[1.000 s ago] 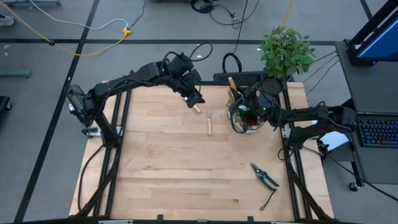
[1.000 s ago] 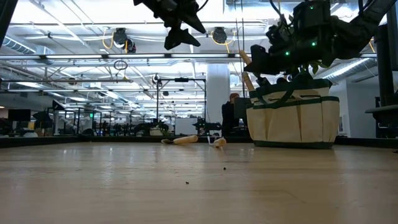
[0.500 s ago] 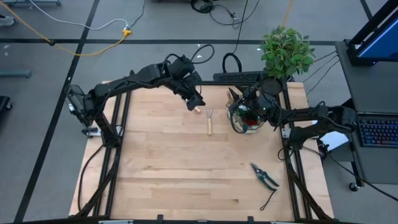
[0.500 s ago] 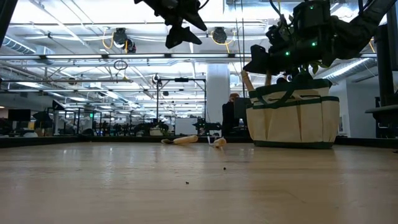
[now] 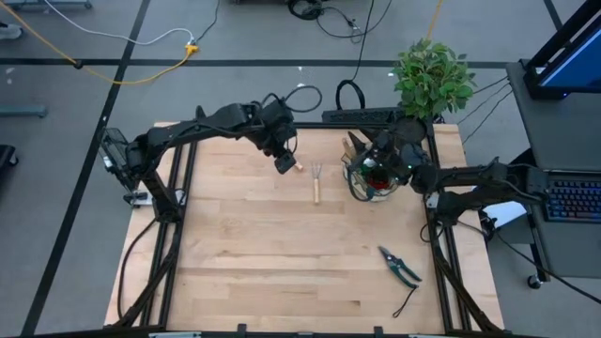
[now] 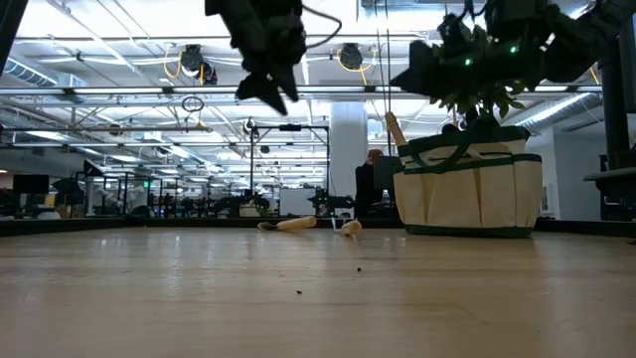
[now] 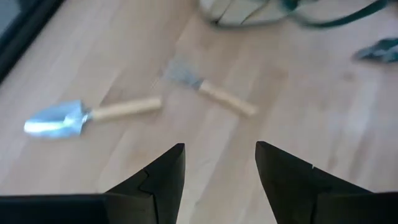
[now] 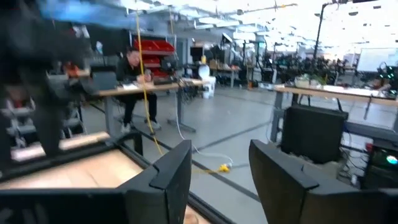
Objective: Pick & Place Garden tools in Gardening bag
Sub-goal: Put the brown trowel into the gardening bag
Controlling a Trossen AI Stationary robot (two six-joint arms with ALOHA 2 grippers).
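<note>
The beige gardening bag (image 5: pixel 372 178) with green trim stands at the table's far right; in the low view (image 6: pixel 467 189) a wooden handle (image 6: pixel 395 126) sticks up out of it. A wooden-handled trowel (image 7: pixel 93 114) and a small rake (image 7: pixel 208 93) lie flat on the table left of the bag. Pruning shears (image 5: pixel 399 266) lie near the front right. My left gripper (image 7: pixel 219 168) is open and empty, above the trowel (image 5: pixel 297 167), pointing down. My right gripper (image 8: pixel 221 168) is open and empty, above the bag's far-left rim (image 6: pixel 417 75), pointing level out over the table's far side.
A leafy potted plant (image 5: pixel 432 75) stands just beyond the bag at the far right corner. Cables lie on the floor behind the table. A person (image 8: pixel 130 78) sits at a desk in the room beyond. Bare wood spreads across the table's middle and near left (image 5: pixel 254 253).
My left gripper has turned and come slightly toward the table's left and near edges, lowering a little over the trowel. My right gripper has risen above the bag and stayed about level. The wooden handle beside it has sunk lower into the bag.
</note>
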